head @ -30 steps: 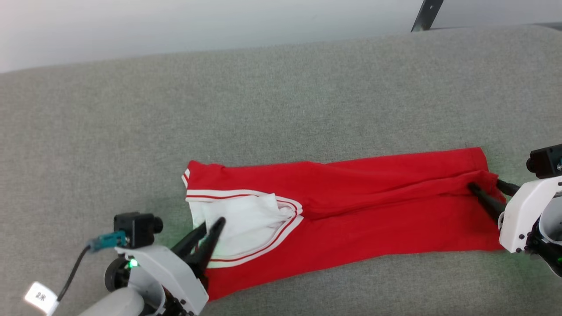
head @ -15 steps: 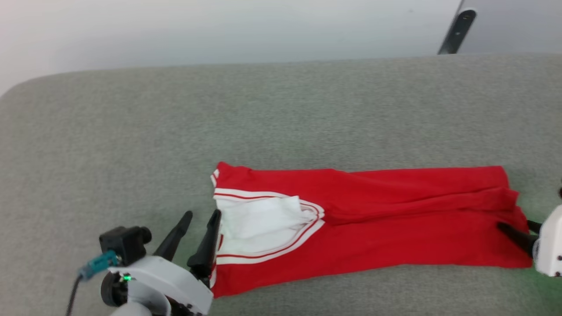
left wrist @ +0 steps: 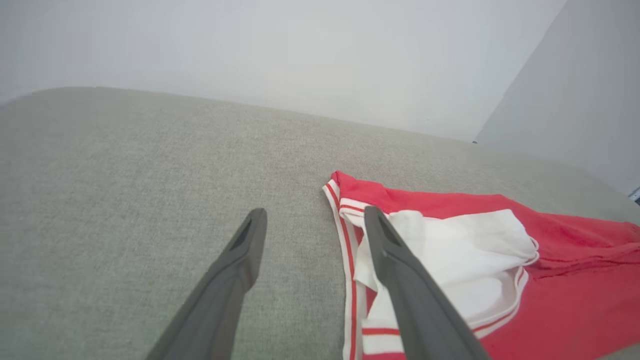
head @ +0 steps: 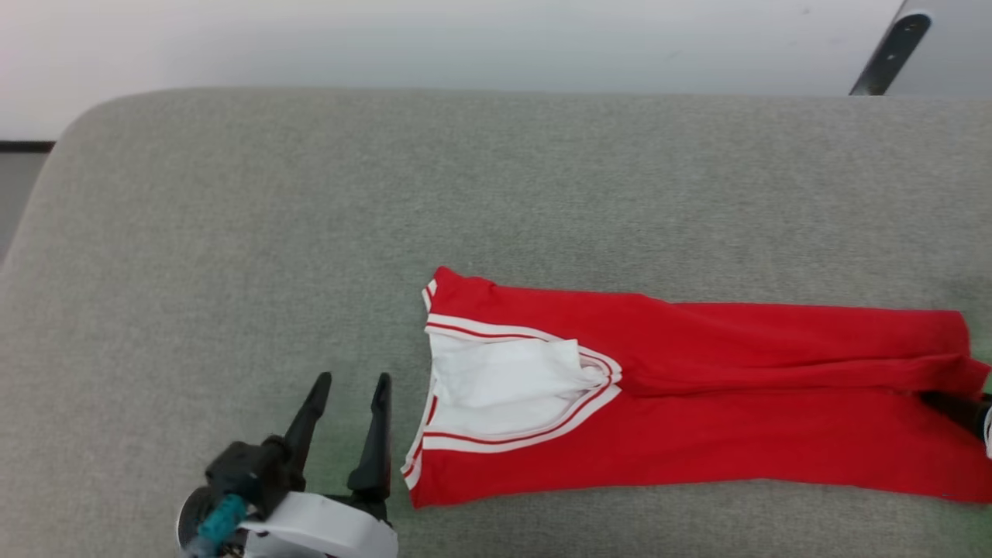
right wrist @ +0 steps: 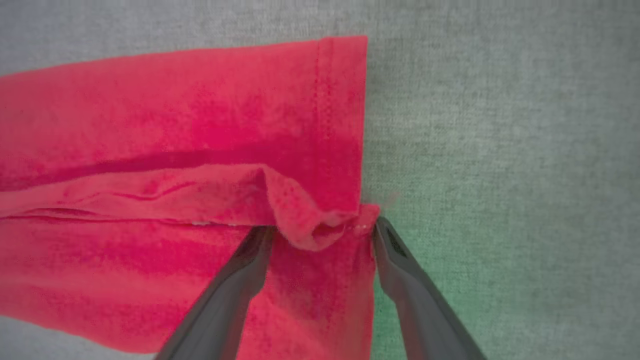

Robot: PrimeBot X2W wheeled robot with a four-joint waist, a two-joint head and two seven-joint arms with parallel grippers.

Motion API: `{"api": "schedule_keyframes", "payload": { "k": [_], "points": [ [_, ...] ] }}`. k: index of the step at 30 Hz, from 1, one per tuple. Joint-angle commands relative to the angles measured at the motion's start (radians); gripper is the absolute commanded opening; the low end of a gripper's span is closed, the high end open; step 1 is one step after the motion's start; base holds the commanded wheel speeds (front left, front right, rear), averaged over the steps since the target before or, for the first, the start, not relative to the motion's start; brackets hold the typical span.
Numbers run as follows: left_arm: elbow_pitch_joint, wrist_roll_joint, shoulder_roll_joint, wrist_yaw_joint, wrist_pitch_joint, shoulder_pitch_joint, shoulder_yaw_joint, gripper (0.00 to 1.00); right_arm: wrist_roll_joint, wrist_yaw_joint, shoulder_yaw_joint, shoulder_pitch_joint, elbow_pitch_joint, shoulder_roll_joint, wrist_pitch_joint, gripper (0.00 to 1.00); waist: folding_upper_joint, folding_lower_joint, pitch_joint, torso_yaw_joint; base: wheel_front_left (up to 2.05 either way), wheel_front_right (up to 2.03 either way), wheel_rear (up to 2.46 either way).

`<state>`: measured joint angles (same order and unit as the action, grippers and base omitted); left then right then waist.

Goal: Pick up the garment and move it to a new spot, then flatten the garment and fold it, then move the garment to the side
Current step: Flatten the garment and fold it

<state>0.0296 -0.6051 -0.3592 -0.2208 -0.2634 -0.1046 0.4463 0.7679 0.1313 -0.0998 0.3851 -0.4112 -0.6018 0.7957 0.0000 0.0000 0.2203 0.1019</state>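
On the grey cushion (head: 232, 232) in the head view, you see the garment (head: 697, 411) lying as a long red strip, with its white sleeve (head: 504, 384) and striped trim at the end nearest your left gripper (head: 352, 380). That gripper stands just beside the trim, fingers spread and empty. At the far right edge, your right gripper (head: 949, 405) reaches onto the red hem.

In the left wrist view, your left gripper (left wrist: 315, 212) is released, with bare cushion (left wrist: 125, 200) between its fingers and the garment (left wrist: 575, 280) lying alongside.

In the right wrist view, your right gripper (right wrist: 321, 227) is spread wide, straddling a puckered fold (right wrist: 310, 225) at the hem corner of the garment (right wrist: 175, 115).
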Motion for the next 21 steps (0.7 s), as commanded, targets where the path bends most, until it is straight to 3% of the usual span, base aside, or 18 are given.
{"api": "schedule_keyframes", "payload": {
  "k": [1, 12, 21],
  "points": [
    [0.001, 0.021, 0.005, 0.002, 0.0, 0.008, -0.007, 1.0, -0.014, -0.001, 0.007, 0.01, -0.005, 0.007, 0.007, 1.0, 0.0, 0.0, 0.009, 0.011, 0.0, 0.0, 0.0],
    [-0.008, 0.322, 0.15, 0.067, 0.0, 0.048, -0.161, 1.0, -0.133, -0.001, 0.044, 0.014, -0.108, 0.095, 0.13, 1.0, 0.0, 0.0, 0.036, 0.046, 0.0, 0.0, 0.0],
    [0.04, 0.392, 0.235, 0.156, 0.0, 0.066, -0.264, 1.0, -0.16, -0.001, 0.038, 0.003, -0.131, 0.134, 0.138, 1.0, 0.0, 0.0, 0.046, 0.046, 0.0, 0.0, 0.0]
  ]
}}
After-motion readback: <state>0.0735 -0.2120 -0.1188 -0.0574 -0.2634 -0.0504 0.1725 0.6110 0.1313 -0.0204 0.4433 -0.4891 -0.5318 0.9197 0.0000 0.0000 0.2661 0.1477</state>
